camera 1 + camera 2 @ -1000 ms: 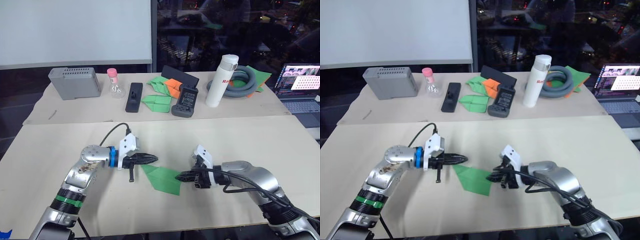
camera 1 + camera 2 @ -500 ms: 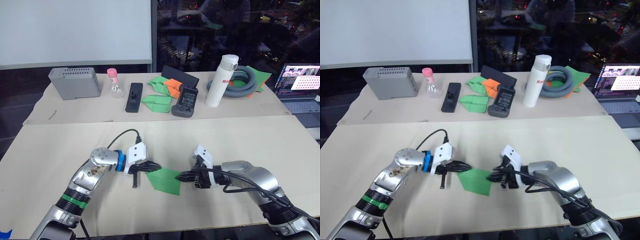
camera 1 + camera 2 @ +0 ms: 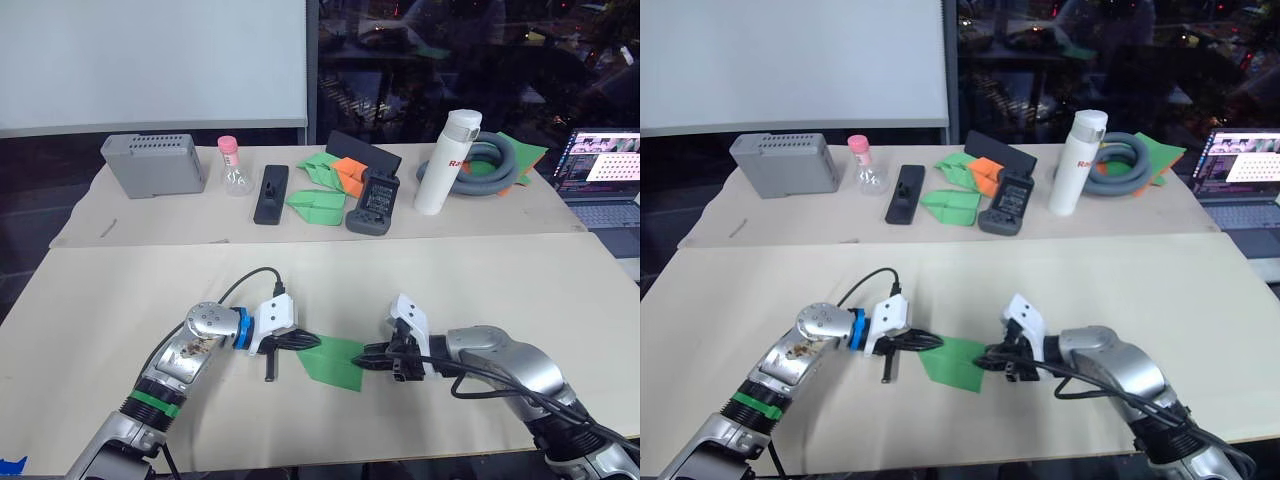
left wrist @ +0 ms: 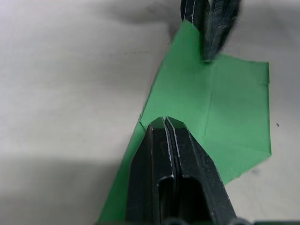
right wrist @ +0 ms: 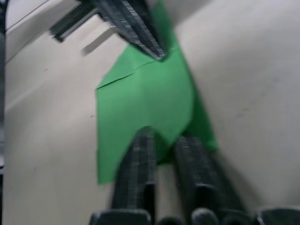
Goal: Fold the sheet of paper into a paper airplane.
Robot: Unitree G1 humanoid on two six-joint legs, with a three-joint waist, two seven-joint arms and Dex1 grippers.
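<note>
Sheet of paper lies partly folded on the near tabletop, well in front of the white bottle. Left hand clenched, pressing its left edge; right hand parted at its right edge. Dart shape not yet formed; most folds remain.

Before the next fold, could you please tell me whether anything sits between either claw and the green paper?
Nothing visible does. The left claw and right claw both already meet the paper from opposite sides on bare table.
</note>
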